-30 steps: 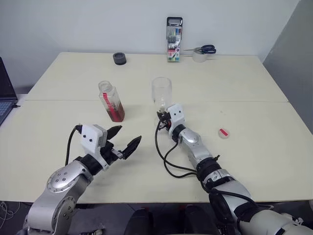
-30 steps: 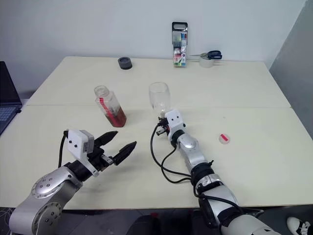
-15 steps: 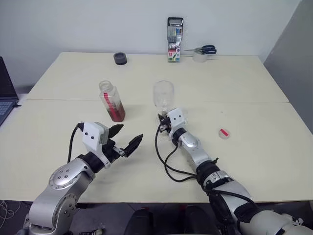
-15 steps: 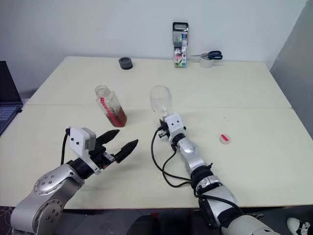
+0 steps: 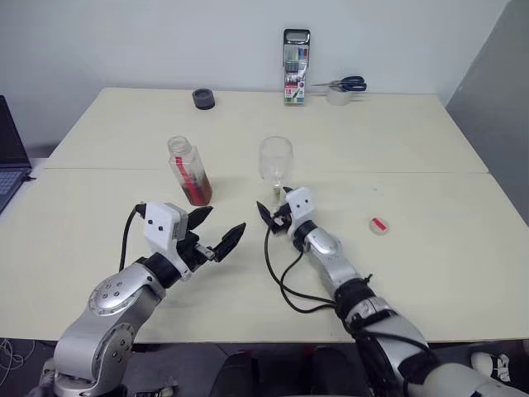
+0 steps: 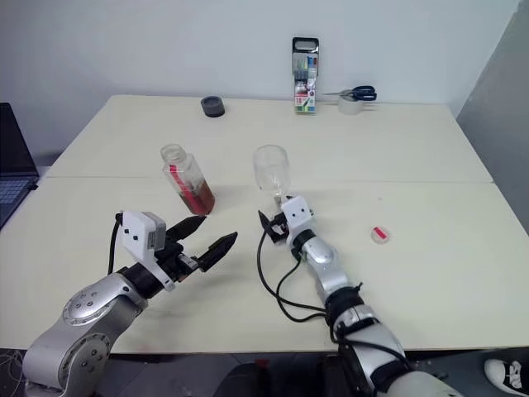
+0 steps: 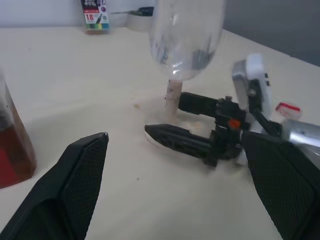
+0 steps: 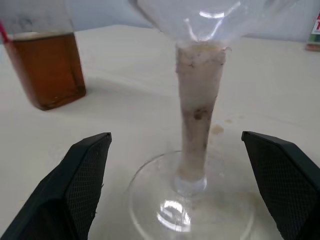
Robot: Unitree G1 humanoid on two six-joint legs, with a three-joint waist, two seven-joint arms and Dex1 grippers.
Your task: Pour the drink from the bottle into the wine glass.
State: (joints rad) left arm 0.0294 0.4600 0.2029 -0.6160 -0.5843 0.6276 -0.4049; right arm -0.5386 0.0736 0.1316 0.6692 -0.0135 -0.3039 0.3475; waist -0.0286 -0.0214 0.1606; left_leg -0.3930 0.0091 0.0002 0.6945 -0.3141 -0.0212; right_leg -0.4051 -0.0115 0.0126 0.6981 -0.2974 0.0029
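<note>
Table middle: right gripper released around wine glass stem, left gripper released; careless retreat could tip glass.

Bright even overhead light, soft faint shadows, wrist views blurred up close

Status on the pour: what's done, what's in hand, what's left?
Done: the wine glass stands upright on the table, empty, and the bottle's cap lies off to the side. In hand: nothing; the right gripper is open around the glass stem and the left gripper is open. Left: grasp the bottle and pour the drink.
</note>
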